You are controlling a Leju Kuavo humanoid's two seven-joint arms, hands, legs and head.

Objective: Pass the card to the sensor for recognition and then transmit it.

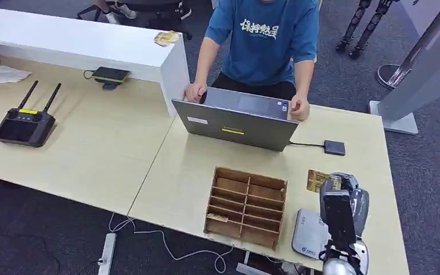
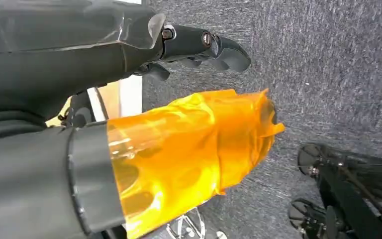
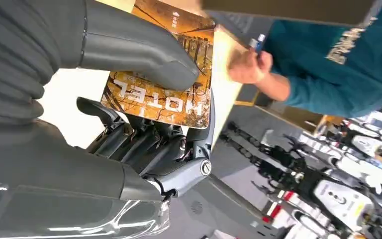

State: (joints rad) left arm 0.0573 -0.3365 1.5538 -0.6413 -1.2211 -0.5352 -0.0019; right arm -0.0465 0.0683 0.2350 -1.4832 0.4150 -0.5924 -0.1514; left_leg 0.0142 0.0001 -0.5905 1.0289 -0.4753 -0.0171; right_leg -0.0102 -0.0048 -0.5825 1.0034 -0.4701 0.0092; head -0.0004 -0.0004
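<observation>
Right wrist view: the right hand (image 3: 144, 124) pinches the card (image 3: 166, 79) between thumb and dark fingers; the card is golden-brown, printed "HOTEL". The head view places that card (image 1: 319, 180) above the table (image 1: 120, 149), near the grey sensor pad (image 1: 308, 234) and the wooden sorting tray (image 1: 245, 206). A person's (image 1: 266, 40) shirt carries white characters. Left wrist view: left hand (image 2: 179, 99) over carpet, thumb wrapped in orange tape, fingers slightly curled and holding nothing.

card (image 3: 161, 94) partly under thumb (image 3: 139, 52), far corner cropped
</observation>
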